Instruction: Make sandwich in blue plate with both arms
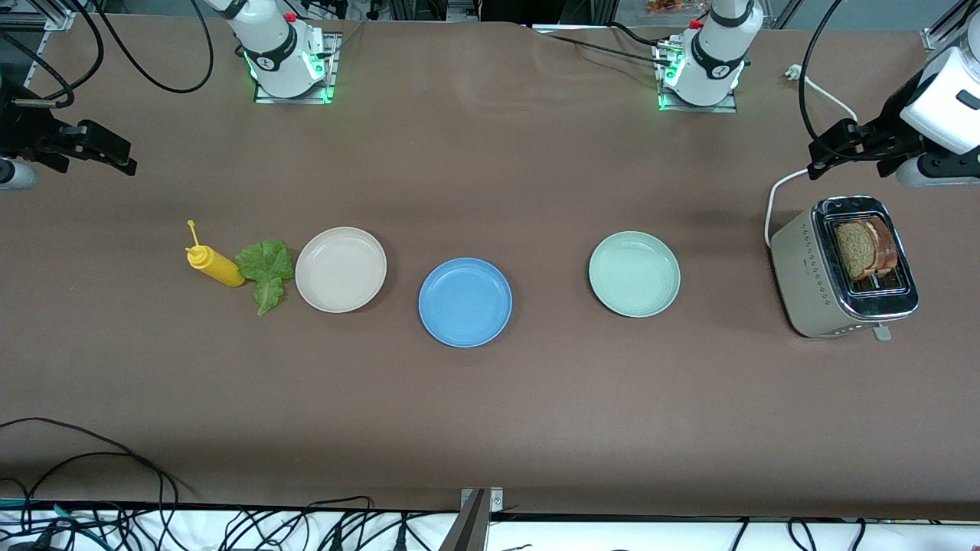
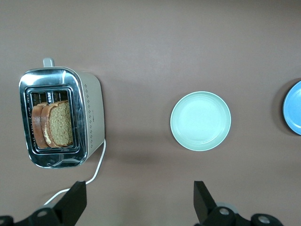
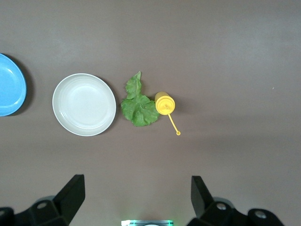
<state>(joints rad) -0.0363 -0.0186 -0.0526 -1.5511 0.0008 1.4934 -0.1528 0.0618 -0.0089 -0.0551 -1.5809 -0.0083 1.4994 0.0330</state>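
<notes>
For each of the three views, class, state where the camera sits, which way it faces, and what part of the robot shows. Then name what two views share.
Front view: high, across the table, facing both arm bases; shows the blue plate among the plates.
Left wrist view: on the left arm's wrist, looking down past the open left gripper at the toaster holding bread slices.
Right wrist view: looking down past the open right gripper at the lettuce leaf and beige plate.
Both wrist views share the blue plate's edge.

Three plates are set in a row: the round beige plate (image 1: 341, 269) toward the right arm's end, the round shallow blue plate (image 1: 465, 301) between, slightly nearer the front camera, and the pale mint-green plate (image 1: 634, 273) toward the left arm's end. The ruffled green lettuce leaf (image 1: 266, 269) is laid just beside the beige plate, with the yellow plastic squeeze bottle (image 1: 213, 264) touching it. Two tan-brown bread slices (image 1: 865, 248) are held upright in the silver metal toaster (image 1: 813, 279) at the left arm's end.
</notes>
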